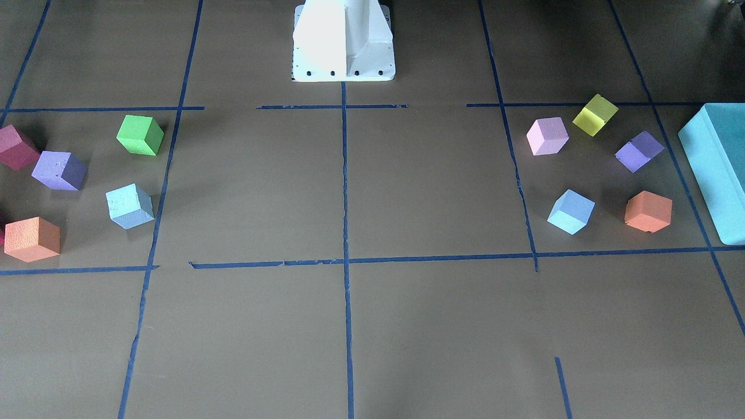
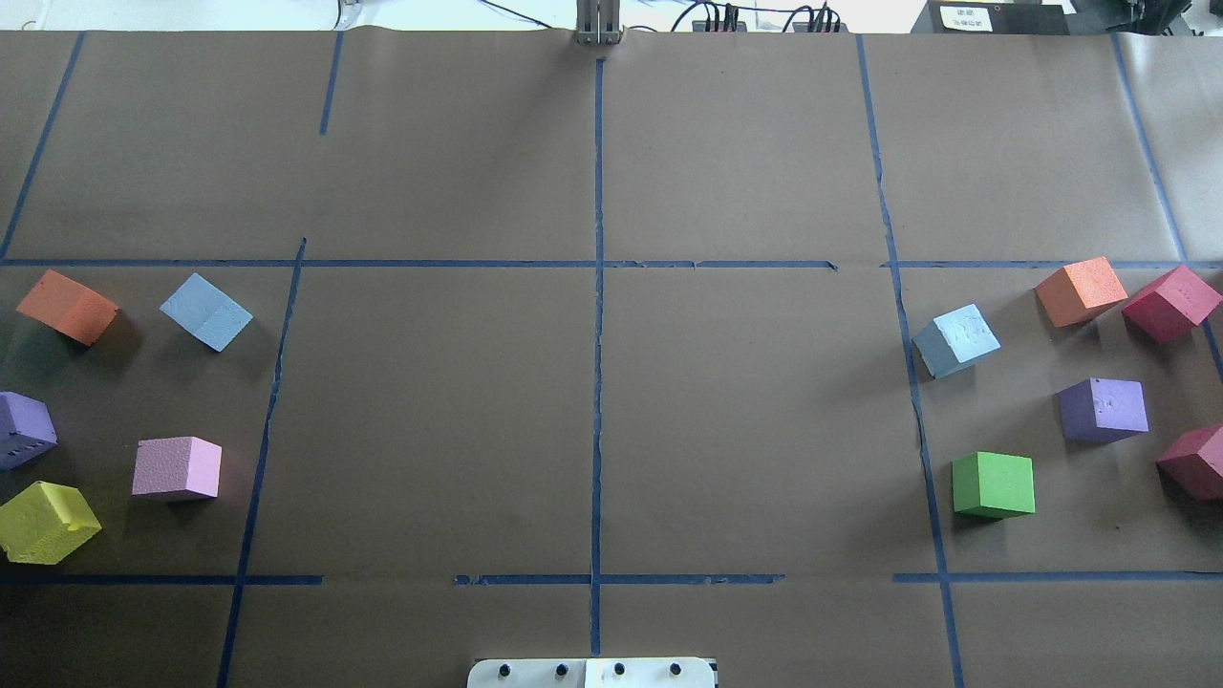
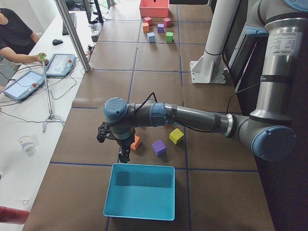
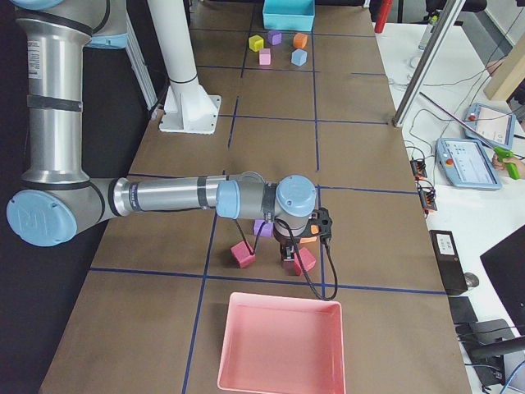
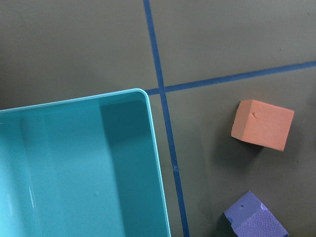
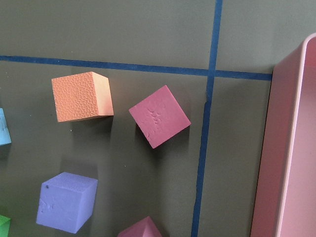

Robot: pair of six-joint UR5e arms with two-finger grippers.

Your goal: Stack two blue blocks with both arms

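Out at the desk [image 2: 430, 430] end on the pedestal's [image 1: 343, 41] left side, the left gripper [image 3: 124, 155] hangs well up just beside the teal box [image 3: 142, 166] rim. Side view only, so can't tell if its fingers are spread or closed. Its wrist cam sees the box corner, an orange cube [image 5: 261, 124] and a purple cube [image 5: 254, 217], no blue. The left blue block [image 2: 206, 311] sits on the desk nearer the pedestal than those two, untouched.

On the pedestal's right side, the right gripper [image 4: 289, 261] sits well above the cubes near the pink tray [image 4: 283, 299]; grip state likewise can't be told. Its wrist cam centres a magenta cube [image 6: 159, 116], with only a sliver of the right blue block [image 6: 2, 129] at frame edge. That block is on the desk too, nearer the pedestal than the magenta one.

My read: pre-grasp approach, nothing lifted, stack not started, blocks well apart either side of the pedestal. Next, each arm needs to slide in toward the pedestal to centre on its own block, yaw to match the skewed faces, then descend with fingers spread. After that, one arm sets its block down in front of the pedestal and the other stacks on top.
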